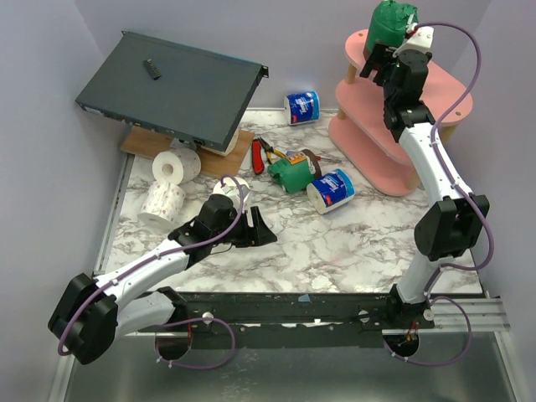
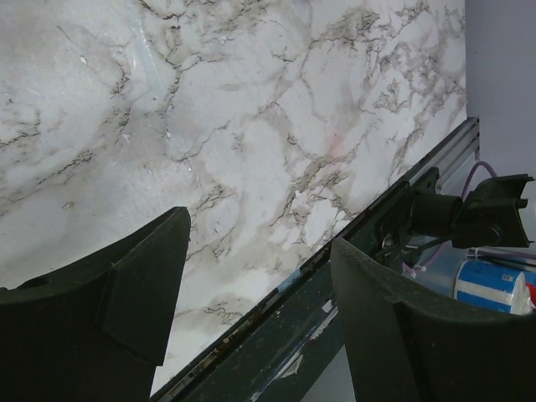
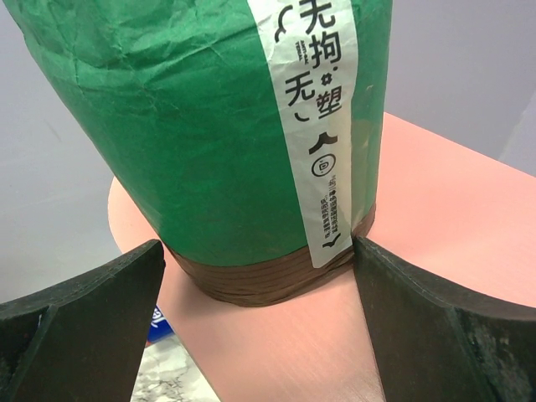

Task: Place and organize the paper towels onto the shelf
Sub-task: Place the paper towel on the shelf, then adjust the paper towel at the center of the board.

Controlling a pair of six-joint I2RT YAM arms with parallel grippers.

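Note:
A green-wrapped paper towel roll with a brown band stands upright on the top tier of the pink shelf. My right gripper is open, one jaw on either side of the roll's base; its left finger stands apart from the roll and its right finger is very near the label. On the marble lie another green roll, two blue-and-white rolls and bare white rolls. My left gripper hangs open and empty over the marble.
A dark grey metal box rests tilted on a wooden board at the back left. Red-handled pliers lie beside the green roll on the table. A third white roll sits partly behind my left arm. The black frame rail borders the near edge.

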